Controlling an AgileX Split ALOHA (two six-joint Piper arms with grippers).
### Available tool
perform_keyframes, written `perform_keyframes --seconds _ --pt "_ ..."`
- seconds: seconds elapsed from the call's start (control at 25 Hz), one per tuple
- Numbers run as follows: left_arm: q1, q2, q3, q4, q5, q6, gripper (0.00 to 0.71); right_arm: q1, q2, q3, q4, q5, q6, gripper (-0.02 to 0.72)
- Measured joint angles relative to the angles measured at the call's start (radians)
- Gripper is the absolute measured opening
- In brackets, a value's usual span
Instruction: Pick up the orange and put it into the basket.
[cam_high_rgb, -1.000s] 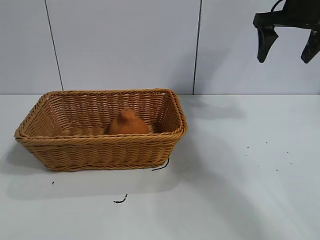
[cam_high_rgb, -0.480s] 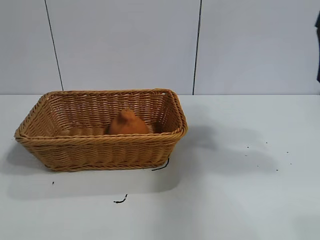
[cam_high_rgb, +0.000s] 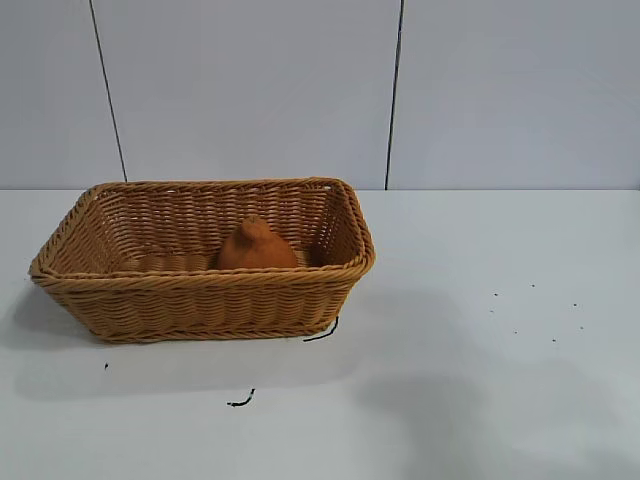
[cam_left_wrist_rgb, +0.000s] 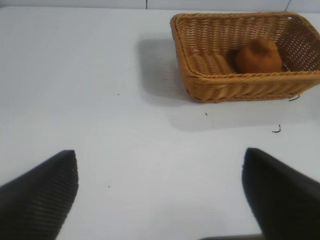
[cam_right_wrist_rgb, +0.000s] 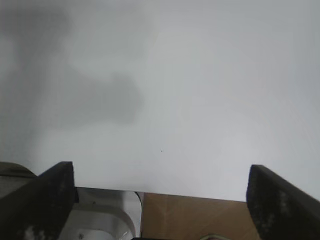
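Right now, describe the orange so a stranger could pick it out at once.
On the white table stands one large rectangular tan-brown woven wicker basket. Inside it, right of the middle, sits the orange. It is a rough, matte, dull-orange lump with a pointed top, darker and more solid than the pale weave around it.

White table (cam_high_rgb: 480, 300), wicker basket (cam_high_rgb: 200, 300) resting on it, 2 black scraps (cam_high_rgb: 240, 401) beside basket
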Motion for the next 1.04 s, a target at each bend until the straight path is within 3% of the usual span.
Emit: perform_keyframes --seconds 0.48,1.04 --pt "0.000 0.000 0.000 0.000 0.000 0.000 0.639 0.000 -0.415 0.006 0.003 -0.016 0.000 0.667" --pt "0.000 0.000 0.000 0.000 0.000 0.000 0.639 0.000 -0.429 0.006 0.003 -0.016 0.000 0.667"
